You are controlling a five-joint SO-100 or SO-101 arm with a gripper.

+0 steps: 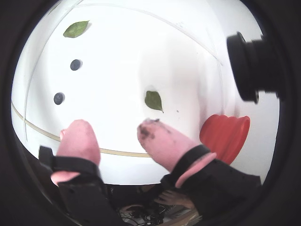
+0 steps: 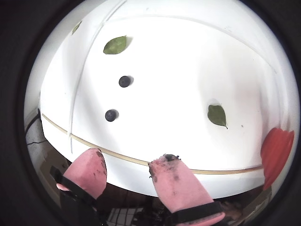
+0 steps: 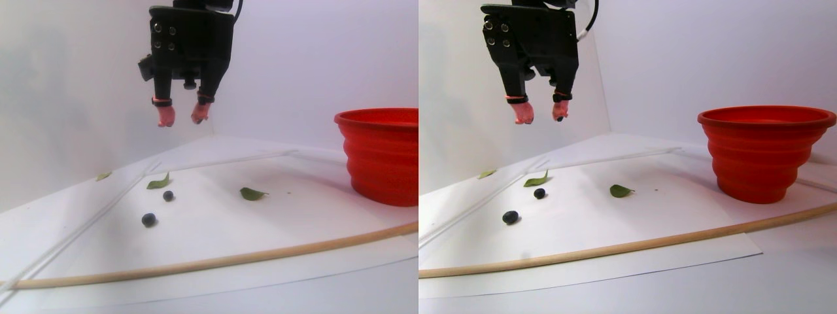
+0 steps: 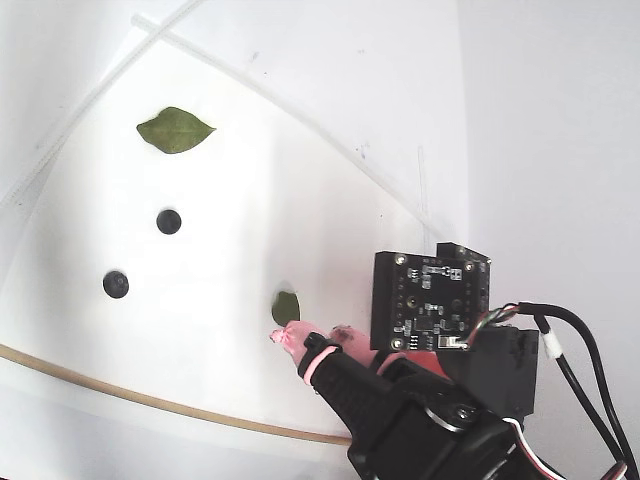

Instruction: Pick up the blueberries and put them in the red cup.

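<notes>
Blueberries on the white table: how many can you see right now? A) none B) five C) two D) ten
C: the fixed view shows just two blueberries, one nearer the big green leaf and one closer to the wooden stick; the gripper hangs open and empty above them.
</notes>
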